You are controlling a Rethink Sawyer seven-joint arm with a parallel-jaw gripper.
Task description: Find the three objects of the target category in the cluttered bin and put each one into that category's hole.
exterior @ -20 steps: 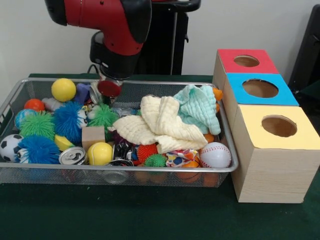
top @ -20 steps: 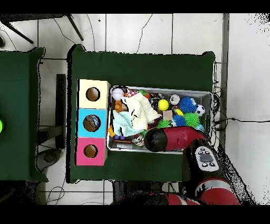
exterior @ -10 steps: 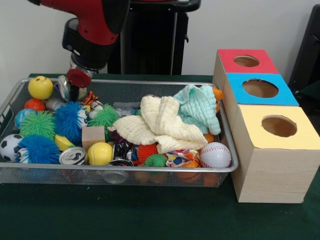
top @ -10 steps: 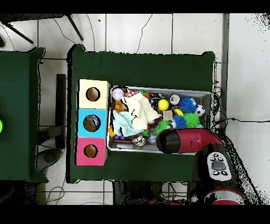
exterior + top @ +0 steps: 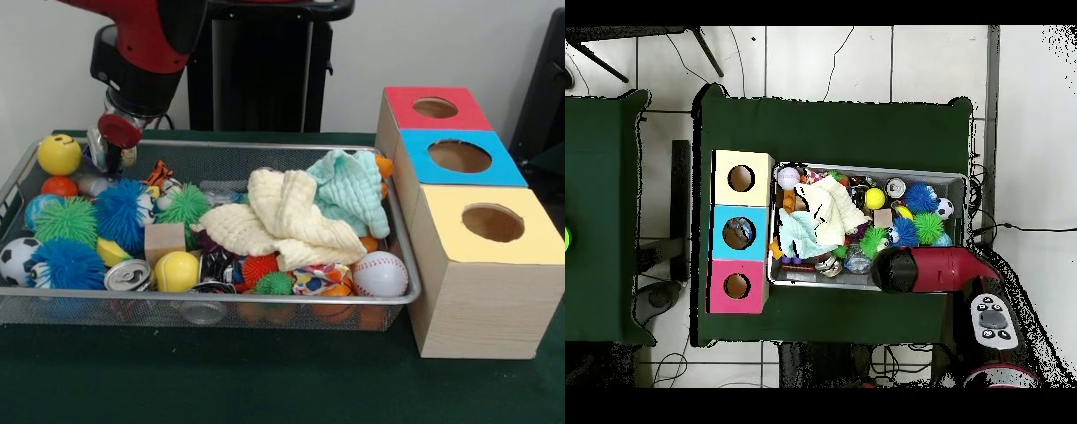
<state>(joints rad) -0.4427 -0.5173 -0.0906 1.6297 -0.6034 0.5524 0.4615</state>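
Bin (image 5: 212, 305) cluttered; front shows end effector (image 5: 112, 148) at far corner, overhead hides it; grip state unclear

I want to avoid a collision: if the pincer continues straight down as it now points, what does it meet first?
Probably the silvery object just under the pincer, at the bin's far left corner; depth is unclear, so it may instead meet the rim.

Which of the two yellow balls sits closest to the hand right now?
The smiley-face yellow ball at the bin's back corner, beside the hand; the plain one lies by the can.
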